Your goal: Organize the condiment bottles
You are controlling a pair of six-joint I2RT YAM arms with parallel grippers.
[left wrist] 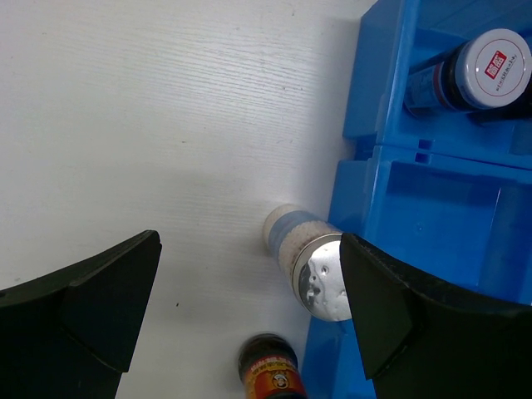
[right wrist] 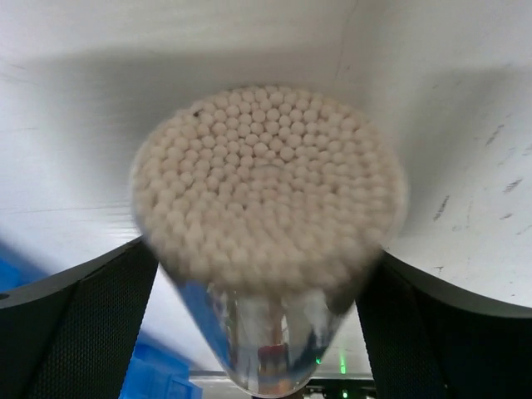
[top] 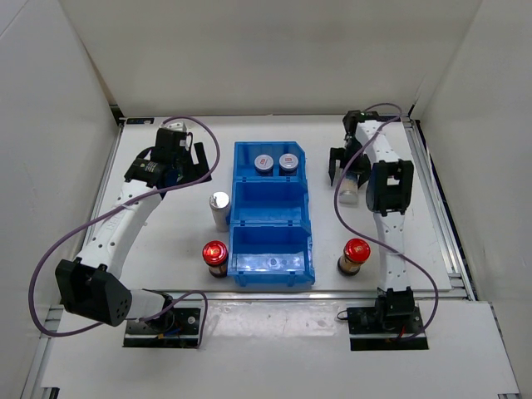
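Observation:
Two short grey-lidded bottles [top: 263, 163] [top: 288, 162] stand in the far compartment of the blue bin [top: 306, 241]. One white-blue silver-capped bottle [top: 219, 208] stands just left of the bin. It also shows in the left wrist view [left wrist: 312, 266], below my open, empty left gripper [left wrist: 249, 316], which hovers at the far left [top: 198, 165]. My right gripper [top: 349, 176] is open around the other white-blue bottle [top: 347, 193], right of the bin. The right wrist view shows its bead-filled base [right wrist: 266, 183] between the fingers [right wrist: 75, 332]. Two red-capped brown bottles [top: 214, 256] [top: 355, 254] stand on either side of the bin's near end.
The bin's middle [top: 270, 202] and near [top: 270, 249] compartments hold no bottles. White walls enclose the table on three sides. The right arm's purple cable [top: 339, 208] hangs between the bin and the right red-capped bottle.

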